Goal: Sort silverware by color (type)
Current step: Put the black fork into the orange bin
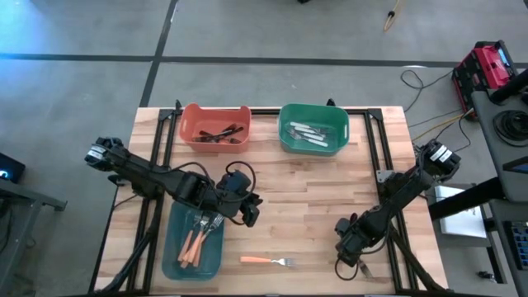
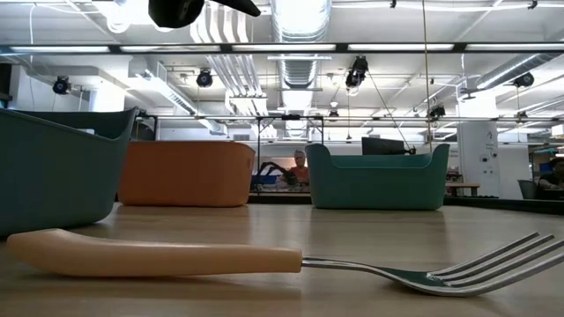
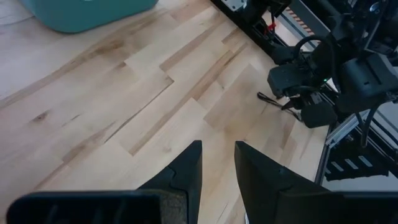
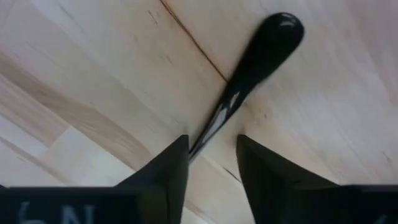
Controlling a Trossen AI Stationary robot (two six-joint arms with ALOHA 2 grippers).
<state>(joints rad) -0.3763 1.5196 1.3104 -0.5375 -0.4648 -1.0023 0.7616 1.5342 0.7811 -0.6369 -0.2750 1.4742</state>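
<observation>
A black utensil (image 4: 261, 56) lies flat on the table near its right front corner. My right gripper (image 4: 211, 146) points steeply down over it, open by a narrow gap, with the utensil's thin neck between its fingertips. The same gripper (image 1: 348, 252) shows in the high view. An orange-handled fork (image 1: 268, 261) lies flat near the front edge and fills the low view (image 2: 264, 260). My left gripper (image 1: 249, 216) hangs above the table beside the blue bin (image 1: 169, 247), slightly open with nothing between its fingers (image 3: 219, 149). My right gripper comes from above with one finger on each side of the black utensil's thin neck (image 4: 217, 118), and the fingers lie across it. The gap is wider than the neck. One finger (image 4: 180, 158) stands close against it; I cannot tell whether it touches. The utensil rests on the table.
The blue bin holds several orange-handled forks (image 1: 198, 239). At the far edge an orange bin (image 1: 191, 132) holds black utensils and a green bin (image 1: 289, 140) holds white-handled ones. Bare wood lies between the two arms. Dark frame rails run past the right edge (image 3: 292, 25).
</observation>
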